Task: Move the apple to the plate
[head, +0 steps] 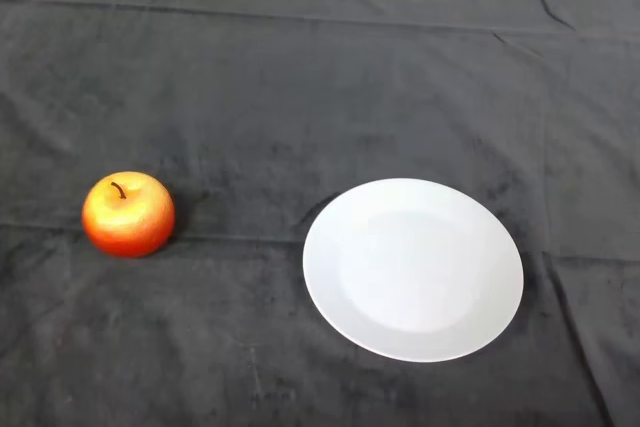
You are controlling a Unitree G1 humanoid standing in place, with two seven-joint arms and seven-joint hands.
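Apple (pixel 128 214) sits upright on the dark-clothed worktop (pixel 300 77), well apart from the plate (pixel 413 269). Plate's got nothing on it.

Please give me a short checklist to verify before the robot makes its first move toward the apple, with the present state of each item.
1. Apple stands upright on the cloth, stem up: ok.
2. Plate holds nothing: ok.
3. Apple and plate are apart, bare cloth between them: ok.
4. Nothing lies on the path from apple to plate: ok.
5. Left hand ready and open: cannot tell, no part of the robot shows.
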